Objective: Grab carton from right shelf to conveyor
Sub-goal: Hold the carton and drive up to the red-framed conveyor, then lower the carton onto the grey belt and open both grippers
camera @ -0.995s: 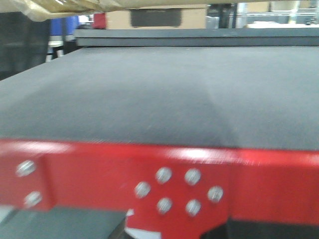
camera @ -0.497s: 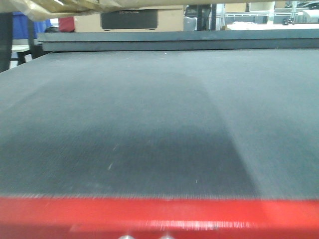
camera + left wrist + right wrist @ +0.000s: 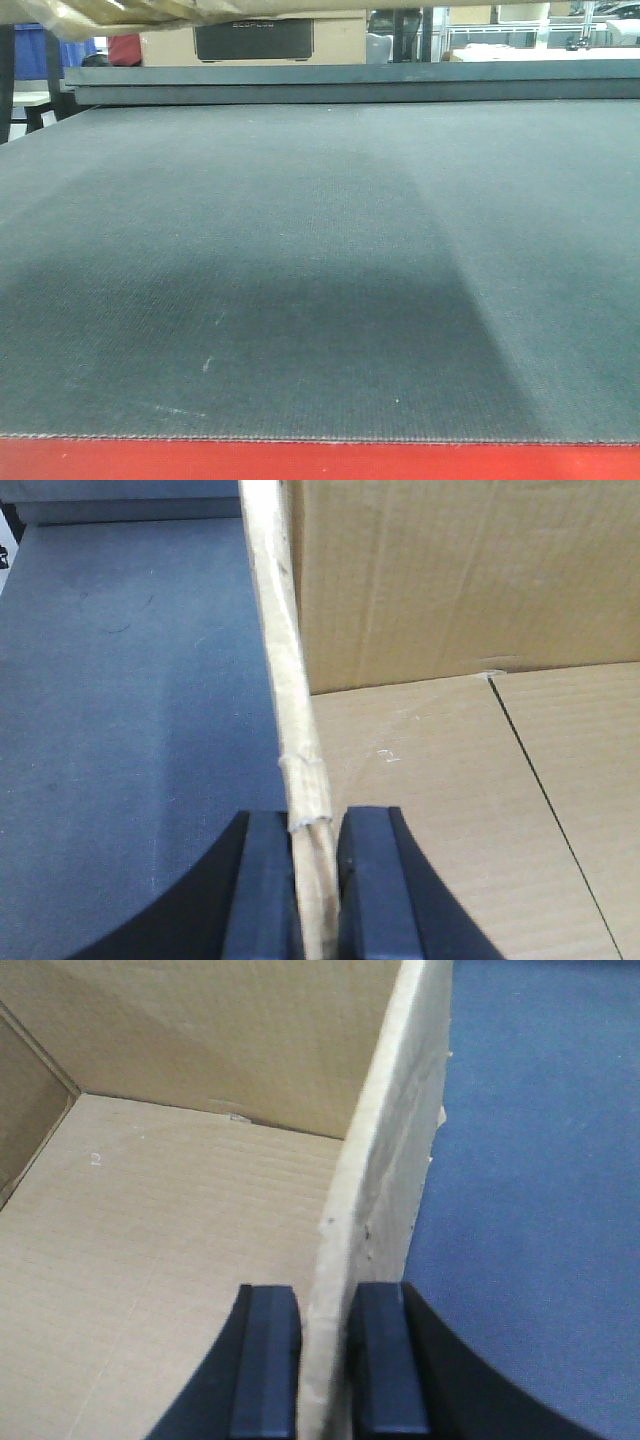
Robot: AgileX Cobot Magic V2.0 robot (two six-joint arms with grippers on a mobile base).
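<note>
Since a second ago the conveyor [image 3: 320, 250] has filled your front view, its red border [image 3: 320, 462] sunk to the bottom edge. Your left gripper [image 3: 318, 880] and right gripper [image 3: 325, 1360] each pinch a thin wall of the carton [image 3: 450, 800], which hangs over the conveyor. That worn cardboard could buckle, tear or slip out.

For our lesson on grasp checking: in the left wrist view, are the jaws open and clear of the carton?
No, the jaws press on both sides of the upright wall of the carton, pinching it.
</note>
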